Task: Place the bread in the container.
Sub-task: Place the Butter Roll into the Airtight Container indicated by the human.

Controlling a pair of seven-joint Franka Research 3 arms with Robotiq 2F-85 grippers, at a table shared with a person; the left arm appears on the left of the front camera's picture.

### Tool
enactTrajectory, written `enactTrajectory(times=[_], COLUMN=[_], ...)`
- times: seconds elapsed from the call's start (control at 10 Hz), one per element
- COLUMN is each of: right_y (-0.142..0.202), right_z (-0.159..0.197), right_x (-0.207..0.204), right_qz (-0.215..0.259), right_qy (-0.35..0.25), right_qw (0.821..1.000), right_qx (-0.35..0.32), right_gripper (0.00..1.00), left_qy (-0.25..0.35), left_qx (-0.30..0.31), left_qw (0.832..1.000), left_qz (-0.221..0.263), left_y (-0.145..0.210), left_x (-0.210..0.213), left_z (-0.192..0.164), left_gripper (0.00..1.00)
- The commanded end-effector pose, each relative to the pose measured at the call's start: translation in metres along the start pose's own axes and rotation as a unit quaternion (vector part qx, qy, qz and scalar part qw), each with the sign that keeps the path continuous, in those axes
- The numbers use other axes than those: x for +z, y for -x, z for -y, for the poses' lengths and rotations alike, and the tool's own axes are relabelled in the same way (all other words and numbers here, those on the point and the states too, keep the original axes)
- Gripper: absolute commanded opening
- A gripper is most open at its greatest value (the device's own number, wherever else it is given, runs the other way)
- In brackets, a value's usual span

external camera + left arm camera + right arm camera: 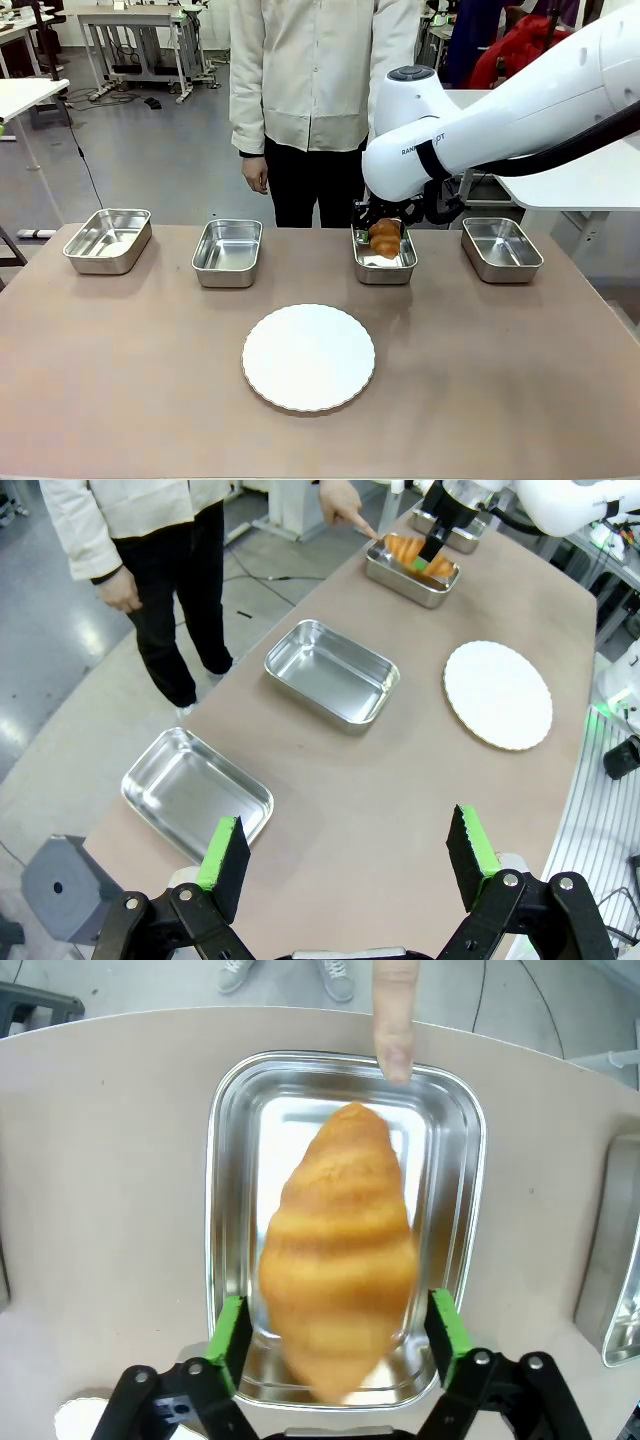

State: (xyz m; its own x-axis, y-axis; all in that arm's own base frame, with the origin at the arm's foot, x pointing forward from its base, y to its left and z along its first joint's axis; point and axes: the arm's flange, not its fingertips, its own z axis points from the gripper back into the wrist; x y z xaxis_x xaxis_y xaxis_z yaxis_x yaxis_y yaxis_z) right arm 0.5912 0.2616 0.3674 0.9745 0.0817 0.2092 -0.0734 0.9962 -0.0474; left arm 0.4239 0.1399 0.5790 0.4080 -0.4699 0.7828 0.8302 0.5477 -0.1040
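Beyond the table [120, 400], a person's finger [395, 1010] marks the tray [225, 1160]; right gripper [338, 1335], jaws apart, hovers bread [340, 1260] at twelve o'clock.

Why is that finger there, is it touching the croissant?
Apart. In the right wrist view the person's finger points down at the far rim of the container, and shiny bare steel shows between its tip and the croissant.

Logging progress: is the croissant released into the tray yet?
Cannot tell. The croissant sits over the tray, with the right gripper fingers flanking it.
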Motion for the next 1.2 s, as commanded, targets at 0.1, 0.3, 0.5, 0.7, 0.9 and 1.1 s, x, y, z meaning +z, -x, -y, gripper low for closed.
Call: enactTrajectory(times=[0.1, 0.3, 0.5, 0.7, 0.9, 1.1], right_y=[-0.004, 0.0023, -0.0012, -0.0012, -0.0012, -0.0012], right_z=[-0.0007, -0.0046, 0.0001, 0.0001, 0.0001, 0.0001], right_x=[0.0045, 0.0086, 0.002, 0.002, 0.002, 0.002], right_qz=[0.012, -0.021, 0.002, 0.002, 0.002, 0.002], right_qy=[0.009, 0.018, -0.001, -0.001, -0.001, -0.001], right_qw=[1.0, 0.999, 1.0, 1.0, 1.0, 1.0], right_qx=[-0.012, -0.035, -0.002, -0.002, -0.002, -0.002], right_gripper=[1.0, 1.0, 1.0, 1.0, 1.0, 1.0], left_qy=[0.003, 0.003, 0.003, 0.003, 0.003, 0.003], left_qx=[-0.003, -0.003, -0.003, -0.003, -0.003, -0.003], left_qw=[1.0, 1.0, 1.0, 1.0, 1.0, 1.0], left_qz=[0.005, 0.005, 0.005, 0.005, 0.005, 0.005], left_y=[-0.001, -0.001, -0.001, -0.001, -0.001, -0.001], left_x=[0.0007, 0.0007, 0.0007, 0.0007, 0.0007, 0.0007], left_z=[0.0011, 0.0011, 0.0011, 0.0011, 0.0011, 0.0011], left_gripper=[1.0, 1.0, 1.0, 1.0, 1.0, 1.0])
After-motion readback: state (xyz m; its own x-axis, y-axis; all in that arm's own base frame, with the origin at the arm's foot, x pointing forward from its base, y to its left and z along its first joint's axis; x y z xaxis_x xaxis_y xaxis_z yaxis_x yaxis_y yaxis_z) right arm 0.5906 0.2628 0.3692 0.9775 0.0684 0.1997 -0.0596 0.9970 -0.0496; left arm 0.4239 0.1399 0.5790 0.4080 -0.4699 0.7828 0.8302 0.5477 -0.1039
